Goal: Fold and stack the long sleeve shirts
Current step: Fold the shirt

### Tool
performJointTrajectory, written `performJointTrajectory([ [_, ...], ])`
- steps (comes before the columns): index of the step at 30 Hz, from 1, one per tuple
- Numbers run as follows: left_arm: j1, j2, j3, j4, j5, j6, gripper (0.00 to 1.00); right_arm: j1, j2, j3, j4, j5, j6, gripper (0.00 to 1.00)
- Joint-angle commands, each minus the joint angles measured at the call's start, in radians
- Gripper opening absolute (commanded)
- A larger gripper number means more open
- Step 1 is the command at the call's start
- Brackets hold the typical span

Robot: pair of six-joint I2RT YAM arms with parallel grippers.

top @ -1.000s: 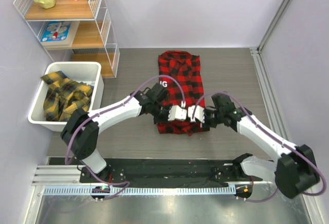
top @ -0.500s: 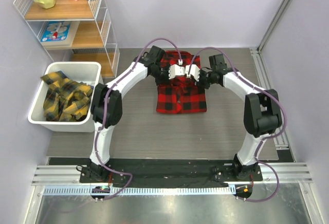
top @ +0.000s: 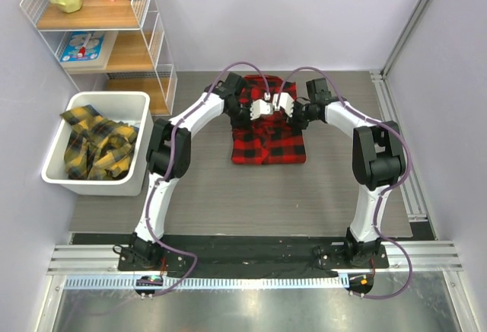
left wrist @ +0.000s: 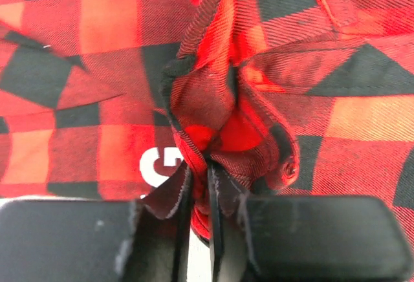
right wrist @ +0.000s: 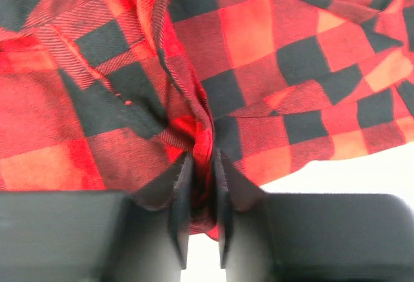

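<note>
Spanning the far middle of the table [top: 335,187], the red shirt [top: 268,148] lies doubled over. Its folded edge is toward the arm bases and its collar end is away from them, so its long axis runs near to far. A white bin [top: 55,166] on the left holds the yellow shirts [top: 95,145], well apart from the red one.

Both arms reach to the shirt's middle. The left gripper [top: 262,108] and right gripper [top: 283,105] hang almost touching above the midline. Each wrist view shows the fingers close together with a ridge of red cloth pinched between them; white lettering shows beside the left pinch.

Neither arm is nearer, and the shirt's bulk lies back toward the bases. Letting go here would probably leave the top layer resting on the shirt's middle. The bin sits on the left arm's side.
</note>
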Motion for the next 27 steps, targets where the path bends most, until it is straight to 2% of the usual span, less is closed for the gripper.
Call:
performJointTrajectory([
  [1, 0.008, 0.002, 0.092, 0.059, -0.027, -0.082, 0.17, -0.009, -0.004, 0.098, 0.090, 0.051, 0.103, 0.29],
  [2, 0.011, -0.001, 0.110, 0.062, -0.028, -0.104, 0.28, -0.017, -0.004, 0.118, 0.084, 0.065, 0.171, 0.39],
  [3, 0.017, -0.006, 0.133, 0.071, -0.051, -0.130, 0.38, -0.035, -0.005, 0.138, 0.071, 0.074, 0.199, 0.44],
  [4, 0.021, -0.010, 0.144, 0.078, -0.060, -0.185, 0.44, -0.045, -0.018, 0.170, 0.064, 0.092, 0.239, 0.56],
  [6, 0.035, -0.036, 0.164, 0.062, -0.093, -0.237, 0.56, -0.075, -0.031, 0.208, 0.016, 0.106, 0.357, 0.62],
  [7, 0.040, -0.049, 0.159, 0.061, -0.111, -0.335, 0.66, -0.088, -0.048, 0.245, -0.026, 0.106, 0.405, 0.70],
  [9, 0.064, -0.093, 0.149, 0.023, -0.105, -0.421, 0.69, -0.120, -0.064, 0.285, -0.100, 0.082, 0.512, 0.75],
  [10, 0.072, -0.116, 0.133, 0.000, -0.094, -0.522, 0.71, -0.127, -0.076, 0.316, -0.173, 0.068, 0.549, 0.75],
  [12, 0.099, -0.198, 0.065, 0.009, -0.062, -0.631, 0.75, -0.134, -0.088, 0.333, -0.257, -0.025, 0.632, 0.75],
  [15, 0.123, -0.315, -0.103, 0.056, 0.095, -0.805, 0.75, -0.132, -0.113, 0.296, -0.358, -0.191, 0.716, 0.70],
  [16, 0.124, -0.340, -0.196, 0.076, 0.208, -0.837, 0.74, -0.129, -0.119, 0.248, -0.372, -0.235, 0.776, 0.66],
  [19, 0.123, -0.421, -0.326, 0.183, 0.388, -0.992, 0.71, -0.114, -0.140, 0.155, -0.410, -0.334, 0.798, 0.60],
  [20, 0.112, -0.432, -0.413, 0.206, 0.453, -1.029, 0.71, -0.105, -0.148, 0.135, -0.418, -0.351, 0.801, 0.59],
  [24, 0.089, -0.477, -0.600, 0.337, 0.553, -1.205, 0.69, -0.069, -0.144, 0.074, -0.444, -0.412, 0.807, 0.53],
  [27, 0.074, -0.481, -0.701, 0.522, 0.594, -1.352, 0.69, -0.057, -0.131, 0.029, -0.446, -0.434, 0.799, 0.49],
])
